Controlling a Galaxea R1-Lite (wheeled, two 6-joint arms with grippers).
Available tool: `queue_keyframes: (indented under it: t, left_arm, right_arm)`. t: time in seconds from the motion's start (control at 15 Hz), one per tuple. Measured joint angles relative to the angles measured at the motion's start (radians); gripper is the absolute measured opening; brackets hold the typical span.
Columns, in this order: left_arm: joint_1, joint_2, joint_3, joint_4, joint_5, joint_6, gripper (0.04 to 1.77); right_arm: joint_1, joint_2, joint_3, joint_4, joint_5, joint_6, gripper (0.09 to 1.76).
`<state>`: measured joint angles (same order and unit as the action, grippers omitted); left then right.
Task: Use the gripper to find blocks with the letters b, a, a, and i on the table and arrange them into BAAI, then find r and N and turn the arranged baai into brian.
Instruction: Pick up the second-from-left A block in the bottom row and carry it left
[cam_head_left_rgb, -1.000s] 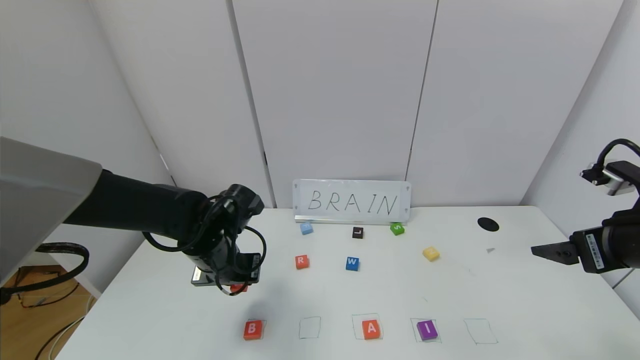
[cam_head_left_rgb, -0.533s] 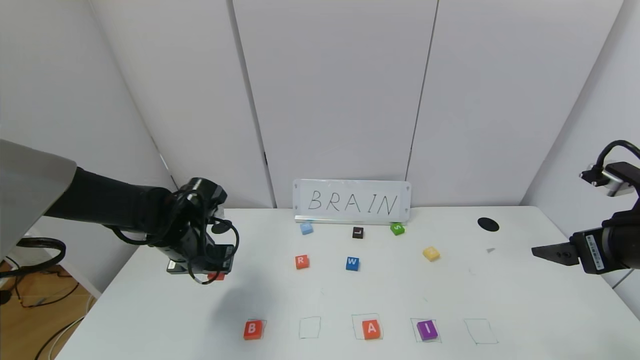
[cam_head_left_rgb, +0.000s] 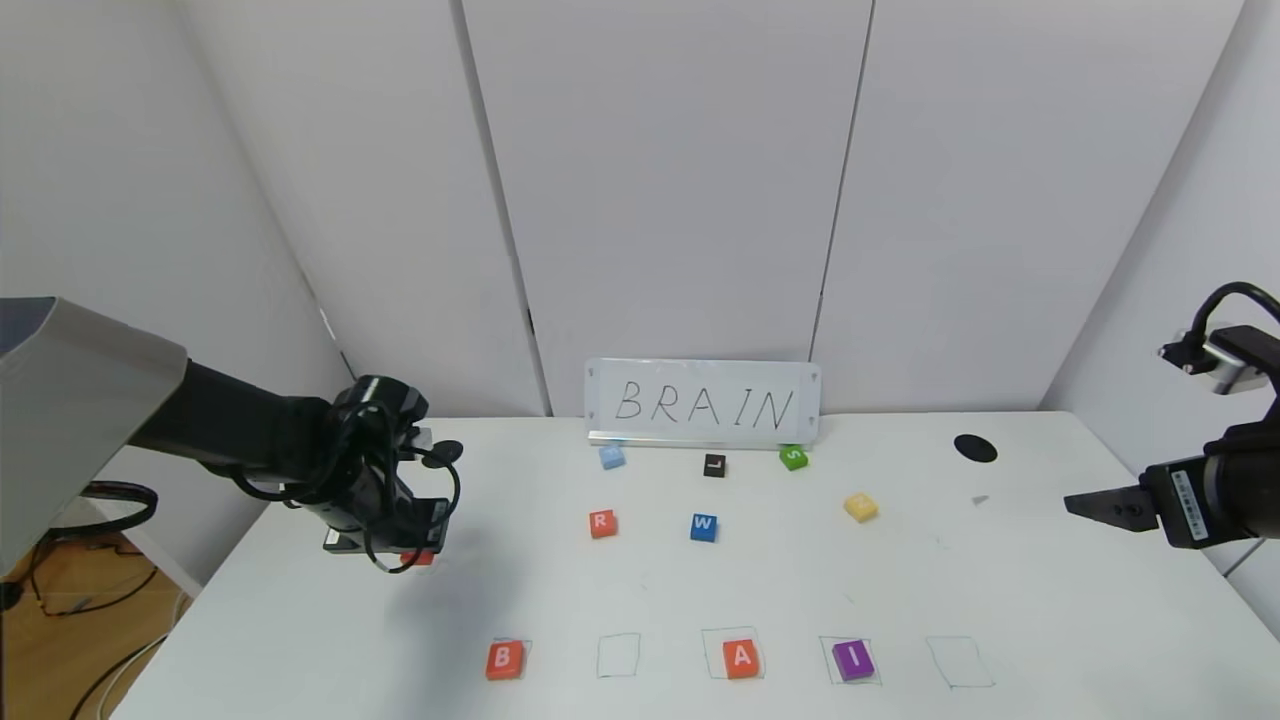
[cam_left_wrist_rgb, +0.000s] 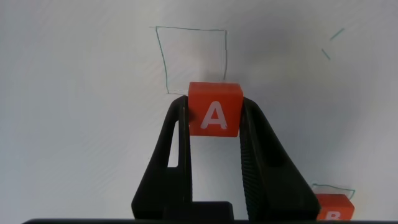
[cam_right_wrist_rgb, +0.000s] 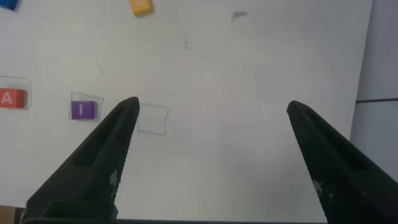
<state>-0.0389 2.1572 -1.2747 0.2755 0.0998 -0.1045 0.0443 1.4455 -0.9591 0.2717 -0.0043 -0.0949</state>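
Left arm: reaches in from the left edge over the near-left part of the table, wrist bent down, with the left gripper raised above the surface; its two black fingers are clamped on the sides of an orange-red A tile, letter facing the wrist camera. Right arm: parked at the right edge of the table, the right gripper pointing inward and its fingers spread wide with nothing between them. Front row of pen-drawn squares, from the left: B tile at the first square, an empty square, a second A tile inside the third, the purple I tile in the fourth, and an empty square last. Middle of the table: the R tile and a blue W tile side by side, apart; the yellow tile lies farther right. Back row: pale blue tile, black L tile and green S tile, just in front of a white sign lettered BRAIN. A black round hole sits far right.
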Motion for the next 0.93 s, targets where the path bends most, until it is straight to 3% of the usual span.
queue_keyframes:
  t: [0.93]
  left_arm:
    - [0.021, 0.084, -0.04, -0.044, 0.001, 0.025, 0.51]
  right_arm:
    - [0.01, 0.008, 0.003, 0.0, 0.0, 0.0, 1.71]
